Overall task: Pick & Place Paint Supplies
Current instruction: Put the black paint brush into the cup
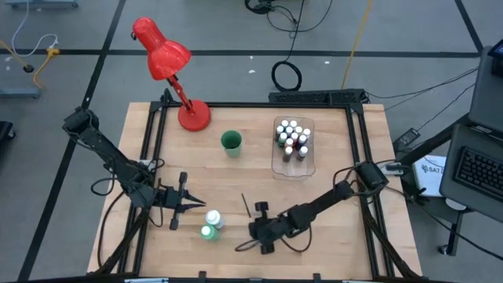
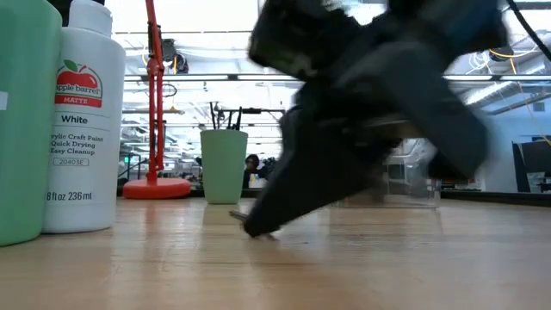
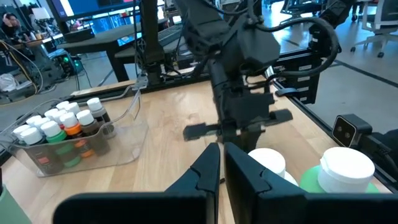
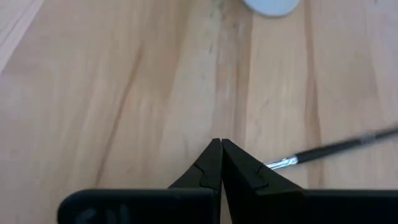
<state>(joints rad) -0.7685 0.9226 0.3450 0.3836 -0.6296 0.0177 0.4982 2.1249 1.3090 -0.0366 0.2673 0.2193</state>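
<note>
A white bottle (image 1: 213, 219) and a green bottle (image 1: 207, 232) stand upright together on the table near its front edge; both loom large in the low view, the white bottle (image 2: 82, 112) and the green bottle (image 2: 21, 112). A thin dark-handled brush (image 1: 245, 206) lies flat on the wood. My right gripper (image 1: 249, 227) is shut and low at the table just near of the brush, pointing toward the bottles. My left gripper (image 1: 196, 206) is shut and empty, just left of the bottles. Several tiny white-capped bottles (image 1: 291, 137) stand in the clear tray (image 1: 292, 167). My right gripper has its shut fingertips (image 4: 221, 149) down at the wood. The brush's metal end (image 4: 281, 163) runs in beside one finger; nothing lies between the fingers. I cannot tell whether that finger touches the brush, which lies flat on the table.
A green cup (image 1: 231, 141) stands at the table's middle far part, and a red desk lamp (image 1: 193, 115) stands at the far left. The two arms face each other across the bottles, close together. Black rails run along the table's left and right sides.
</note>
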